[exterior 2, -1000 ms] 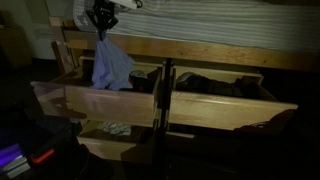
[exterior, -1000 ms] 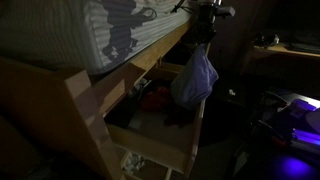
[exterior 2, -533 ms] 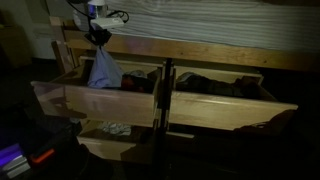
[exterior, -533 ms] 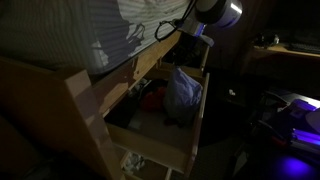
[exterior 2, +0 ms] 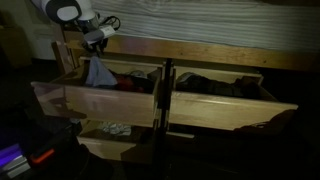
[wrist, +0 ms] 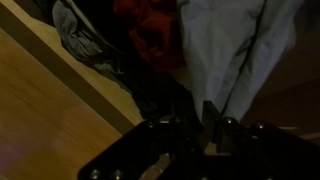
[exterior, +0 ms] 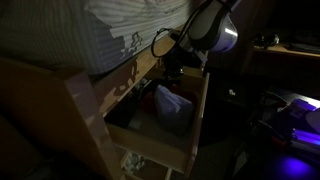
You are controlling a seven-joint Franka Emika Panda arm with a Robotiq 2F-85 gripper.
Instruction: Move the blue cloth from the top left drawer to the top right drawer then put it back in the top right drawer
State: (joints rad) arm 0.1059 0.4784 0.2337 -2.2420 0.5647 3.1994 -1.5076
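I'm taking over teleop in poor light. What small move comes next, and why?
Probably open the gripper fully and lift straight up. The cloth sits low inside the open top drawer, beside red fabric, so it looks ready to release; whether the jaws grip it is unclear.

Wooden bed (exterior 2: 220, 52) with 2 top drawers pulled open under the mattress. The top left drawer (exterior 2: 90, 100) has the blue cloth (exterior 2: 97, 72) bunched up in it, next to a red fabric thing (exterior 2: 125, 83). The top right drawer (exterior 2: 235, 108) just holds some dark fabric (exterior 2: 205, 84).
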